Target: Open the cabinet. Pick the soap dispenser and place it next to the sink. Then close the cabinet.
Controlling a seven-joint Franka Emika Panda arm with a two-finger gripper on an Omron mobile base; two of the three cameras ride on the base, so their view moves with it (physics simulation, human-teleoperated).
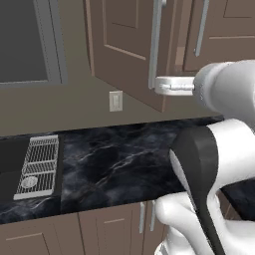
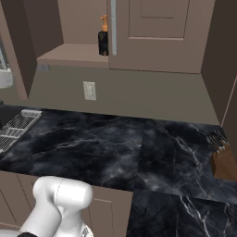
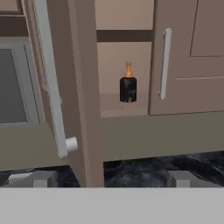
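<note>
The cabinet [image 3: 192,57] has its left door [image 1: 124,45] swung open and its right door shut. On its inner shelf the soap dispenser [image 3: 127,85], black with an orange pump, stands upright beside the shut door's handle [image 2: 113,28]; it also shows as soap dispenser [image 2: 102,39]. My gripper [image 1: 159,85] hangs just right of the lower end of the open door's bar handle [image 1: 155,45], fingers spread wide and holding nothing. In the hand view the gripper [image 3: 112,179] points at the shelf, with the open door's handle [image 3: 50,78] to the left. The sink [image 1: 10,164] lies at the far left, with its grid rack [image 1: 37,167].
A black marble counter [image 1: 114,164] runs below the cabinet. A wall switch [image 1: 115,101] sits on the backsplash and a grey-framed window [image 1: 25,40] above the sink. A wooden knife block [image 2: 225,162] stands at the counter's right end. Base cupboards [image 1: 99,229] line the front.
</note>
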